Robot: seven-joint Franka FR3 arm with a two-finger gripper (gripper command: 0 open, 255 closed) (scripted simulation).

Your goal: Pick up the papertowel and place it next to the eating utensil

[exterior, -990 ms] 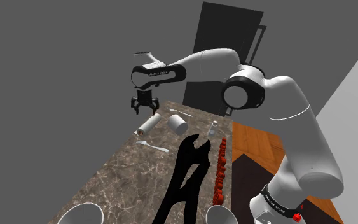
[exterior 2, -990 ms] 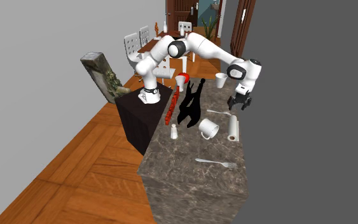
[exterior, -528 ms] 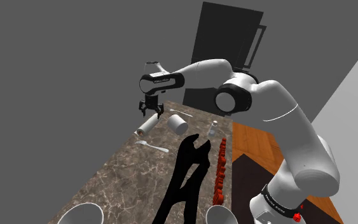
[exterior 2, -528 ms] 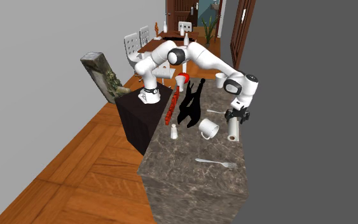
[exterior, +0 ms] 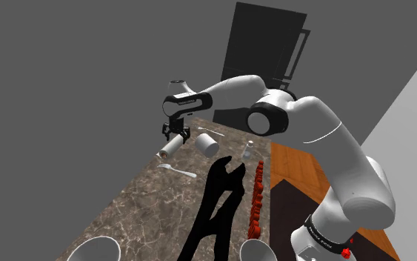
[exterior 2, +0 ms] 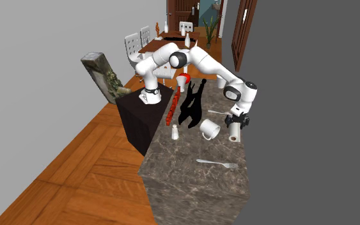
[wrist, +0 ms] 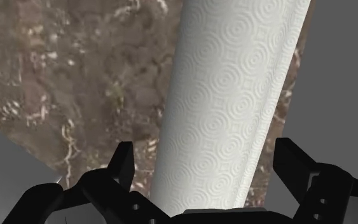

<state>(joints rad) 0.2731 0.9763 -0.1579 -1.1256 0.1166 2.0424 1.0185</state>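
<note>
A brown marbled counter (exterior: 144, 204) carries the paper towel roll (wrist: 234, 95), which lies on its side close to the long edge away from the stand (exterior 2: 137, 124). The gripper (wrist: 204, 149) straddles the roll with both fingers spread, one on each side, neither touching it. Judged light, soft and crushable, with an embossed wrap that should not slip; grasp across the diameter near mid-length, using moderate force

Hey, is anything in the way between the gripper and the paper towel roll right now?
Nothing visible. The gripper is open, one finger on each side of the paper towel roll, which lies on the marble counter. No other object sits between them.
</note>
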